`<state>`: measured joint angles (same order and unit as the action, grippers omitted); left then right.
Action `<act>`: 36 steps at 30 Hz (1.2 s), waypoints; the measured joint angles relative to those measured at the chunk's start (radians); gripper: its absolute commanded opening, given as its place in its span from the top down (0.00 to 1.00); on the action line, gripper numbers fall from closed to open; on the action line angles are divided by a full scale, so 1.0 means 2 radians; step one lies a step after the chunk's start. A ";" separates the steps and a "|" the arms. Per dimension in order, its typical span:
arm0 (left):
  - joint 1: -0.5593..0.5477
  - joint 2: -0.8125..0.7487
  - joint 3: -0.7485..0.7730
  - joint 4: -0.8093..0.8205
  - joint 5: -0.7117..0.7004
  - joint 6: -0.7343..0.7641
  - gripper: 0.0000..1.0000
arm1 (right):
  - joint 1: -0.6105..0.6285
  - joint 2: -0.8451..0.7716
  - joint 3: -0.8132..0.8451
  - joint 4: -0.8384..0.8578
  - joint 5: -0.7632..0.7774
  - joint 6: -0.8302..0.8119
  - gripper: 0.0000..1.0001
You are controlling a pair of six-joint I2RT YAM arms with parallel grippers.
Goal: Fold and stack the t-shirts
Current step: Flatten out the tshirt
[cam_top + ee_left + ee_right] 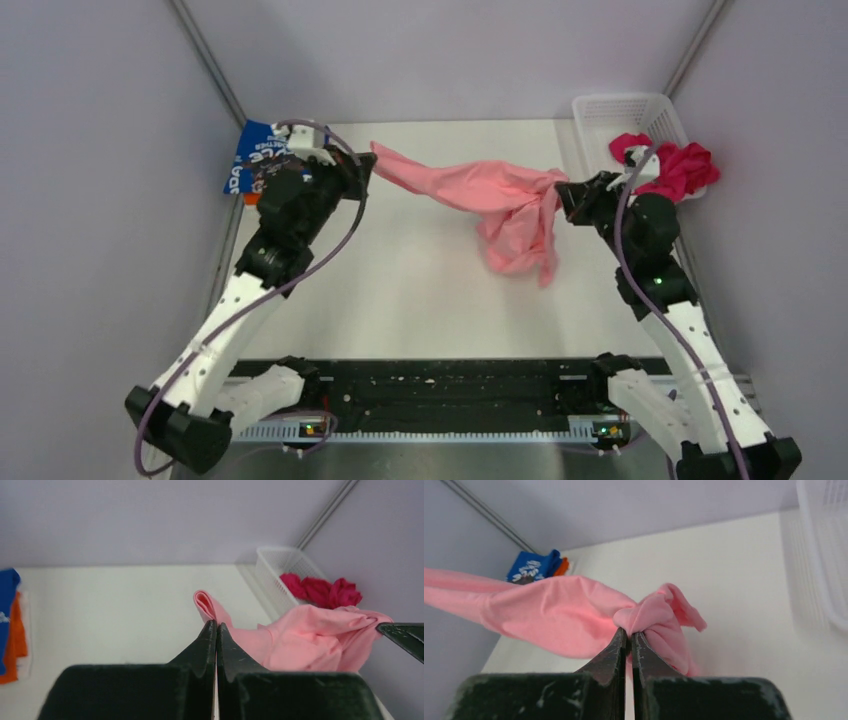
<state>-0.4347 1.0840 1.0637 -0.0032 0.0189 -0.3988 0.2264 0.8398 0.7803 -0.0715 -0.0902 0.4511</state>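
- Left gripper (366, 170) clenched on one end of light pink t-shirt (480, 188); right gripper (562, 193) clenched on a bunched wad at the other end.
- Shirt hangs stretched betw. them over tabletop (420, 300) far half; loose folds droop by right gripper.
- Prob. best: even tension, lower flat onto mid tabletop; bunched right grip may need re-grab at a hem.
- Blue t-shirt (255, 150) touching orange t-shirt (15, 650), far-left corner; magenta t-shirt (682, 165) in white basket (620, 104), far-right corner.
- Tabletop white, plain; pale walls on 3 sides.
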 measured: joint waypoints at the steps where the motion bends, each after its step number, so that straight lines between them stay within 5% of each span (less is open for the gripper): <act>1: 0.000 -0.028 0.000 0.004 -0.008 0.006 1.00 | 0.000 -0.015 0.020 -0.009 -0.005 -0.007 1.00; 10: 0.000 -0.182 0.013 0.009 -0.048 0.058 1.00 | 0.000 -0.075 0.177 -0.059 -0.091 -0.059 1.00; 23: 0.000 -0.204 0.008 0.010 -0.114 0.071 1.00 | 0.000 -0.064 0.228 -0.097 -0.144 -0.085 1.00; 29: 0.000 -0.110 -0.045 0.001 -0.184 0.026 1.00 | 0.000 0.044 0.214 -0.082 -0.126 -0.109 1.00; 34: 0.010 0.031 -0.077 -0.035 -0.230 -0.017 1.00 | -0.007 0.256 0.208 -0.023 -0.134 -0.129 0.99; 36: 0.020 0.085 -0.079 -0.054 -0.234 -0.033 1.00 | -0.009 0.364 0.227 -0.013 -0.130 -0.134 0.71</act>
<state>-0.3943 1.2545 0.9066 -0.1112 -0.4488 -0.4656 0.2077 1.5673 1.2339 -0.0971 -0.3511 0.1822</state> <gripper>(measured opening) 0.009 0.014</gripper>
